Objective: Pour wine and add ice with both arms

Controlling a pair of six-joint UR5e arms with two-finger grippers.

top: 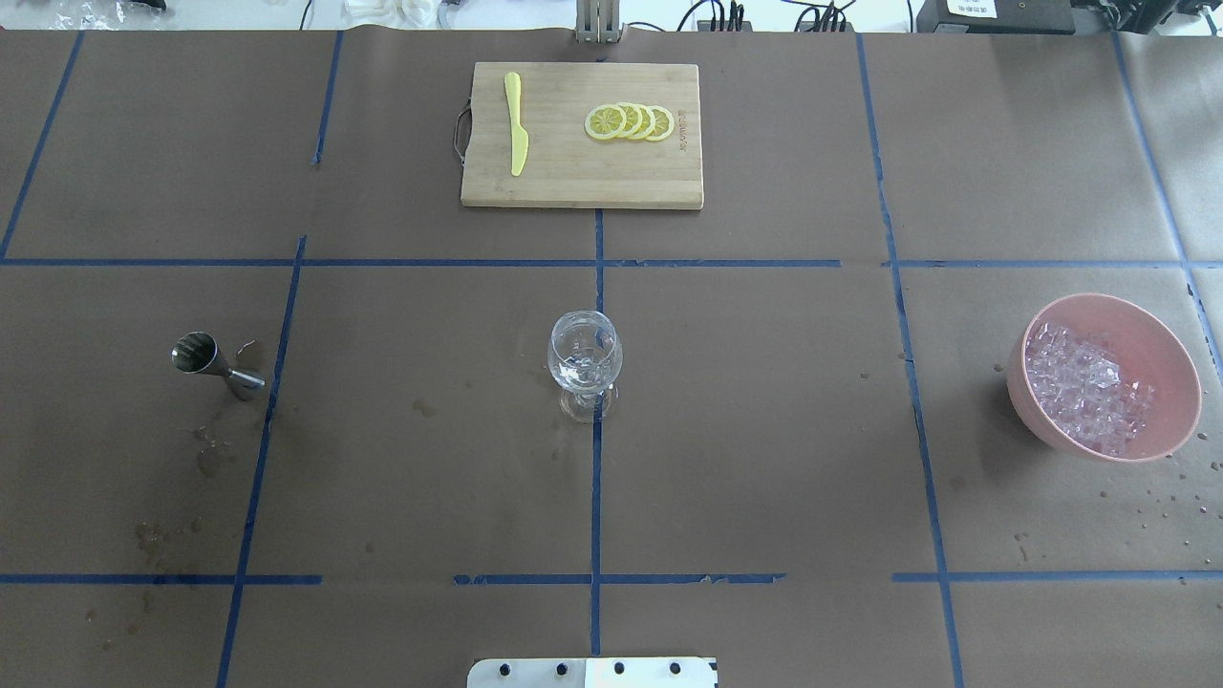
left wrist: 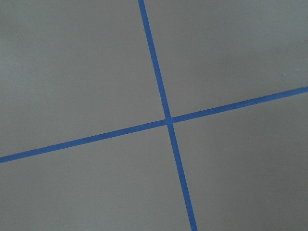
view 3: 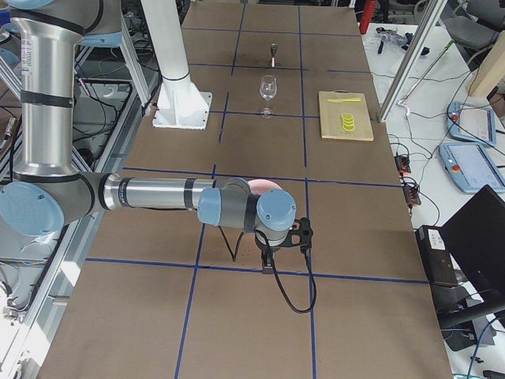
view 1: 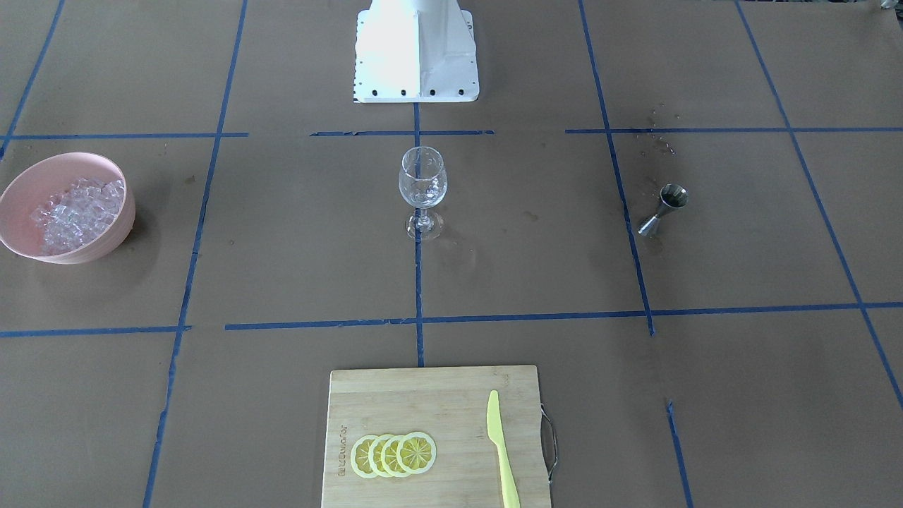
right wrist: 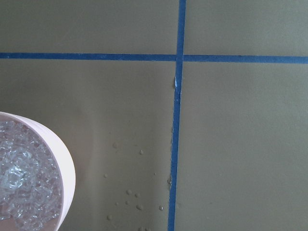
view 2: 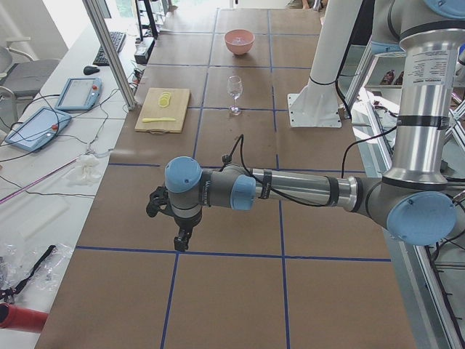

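Observation:
A clear stemmed glass (top: pixel 584 363) stands upright at the table's middle, on a blue tape line. The ice (top: pixel 1087 387) is a glittering heap in a pink bowl (top: pixel 1175 368) at the robot's right, also seen in the right wrist view as ice (right wrist: pixel 21 178). A steel jigger (top: pixel 215 365) stands at the robot's left. Wine is out of view. The left gripper (view 2: pixel 180 238) hangs over bare paper near the table's left end. The right gripper (view 3: pixel 268 264) hangs just past the bowl (view 3: pixel 267 185). Only side views show them, so I cannot tell their state.
A bamboo cutting board (top: pixel 581 177) with lemon slices (top: pixel 631 122) and a yellow knife (top: pixel 516 122) lies at the far edge. The white pedestal (view 1: pixel 416 53) stands at the robot's side. Water drops (right wrist: pixel 130 192) spot the paper beside the bowl.

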